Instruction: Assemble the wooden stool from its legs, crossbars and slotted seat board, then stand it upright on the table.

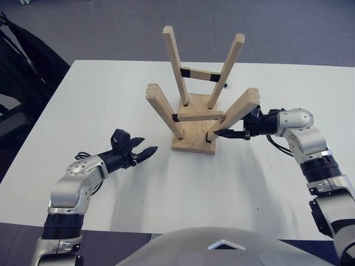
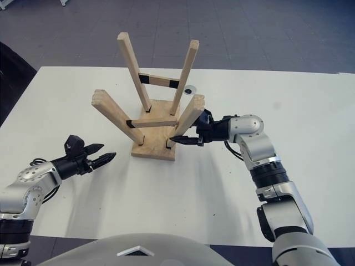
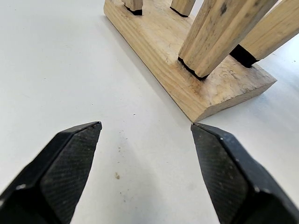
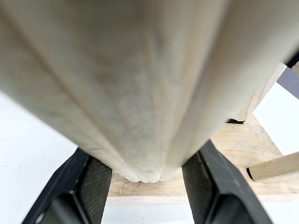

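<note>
Pale wood makes up the upturned stool. Its flat slotted seat board [image 1: 191, 143] lies on the white desk [image 1: 266, 188], a little toward twelve o'clock of centre. Four splayed square legs point up, bridged by two short black-ended crossbars [image 1: 199, 116].

At four o'clock of the board, the right gripper [image 1: 217, 133] has its black fingers [image 4: 93, 186] either side of the near right leg [image 1: 237, 111], low down and apparently pinching it. The left gripper [image 1: 148, 151] hovers at eight o'clock, apart from the board, with its fingers [image 3: 70, 158] spread.

That leg looks like the one being seated. It should be pushed along its own slant into the slot, while the left fingers brace the board's edge against sliding. Flipping the stool upright remains to be done.

No brand, label or legible writing shows on anything.
</note>
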`<action>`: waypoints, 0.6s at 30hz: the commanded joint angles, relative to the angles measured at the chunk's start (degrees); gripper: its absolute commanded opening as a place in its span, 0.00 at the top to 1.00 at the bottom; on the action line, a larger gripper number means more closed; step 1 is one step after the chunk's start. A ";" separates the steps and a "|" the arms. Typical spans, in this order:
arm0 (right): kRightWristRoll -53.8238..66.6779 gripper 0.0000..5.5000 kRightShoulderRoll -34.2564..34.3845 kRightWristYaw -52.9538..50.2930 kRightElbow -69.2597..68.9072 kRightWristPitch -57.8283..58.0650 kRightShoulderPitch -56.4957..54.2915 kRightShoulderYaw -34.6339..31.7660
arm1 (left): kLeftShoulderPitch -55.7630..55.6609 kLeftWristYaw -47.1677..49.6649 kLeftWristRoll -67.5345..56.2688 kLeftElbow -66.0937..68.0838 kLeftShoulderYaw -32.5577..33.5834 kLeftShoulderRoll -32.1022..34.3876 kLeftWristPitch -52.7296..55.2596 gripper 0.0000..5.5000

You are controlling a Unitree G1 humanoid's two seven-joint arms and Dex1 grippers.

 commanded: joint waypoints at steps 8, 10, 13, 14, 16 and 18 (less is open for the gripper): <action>-2.89 0.63 0.21 -2.90 -0.37 13.50 2.99 2.70 | -25.47 5.34 -0.49 -4.79 9.84 6.46 1.15 0.39; -2.56 0.63 0.15 -3.55 -3.14 16.27 2.44 2.86 | -34.90 6.60 0.62 -4.48 10.46 9.33 1.34 0.46; -4.21 0.63 -0.04 -5.31 -5.15 17.12 2.09 3.40 | -47.49 9.25 2.78 -4.96 7.43 11.79 4.99 0.52; -5.22 0.63 -0.04 -6.14 -5.29 16.51 2.14 3.67 | -50.55 10.29 2.93 -6.00 5.81 11.59 7.55 0.52; -7.21 0.63 0.27 -8.13 -4.76 14.23 2.67 4.10 | -54.56 12.47 1.85 -9.63 2.24 9.57 13.98 0.52; -8.10 0.63 0.46 -8.87 -4.22 12.72 3.31 4.42 | -55.97 14.05 0.51 -12.45 0.17 7.47 18.71 0.52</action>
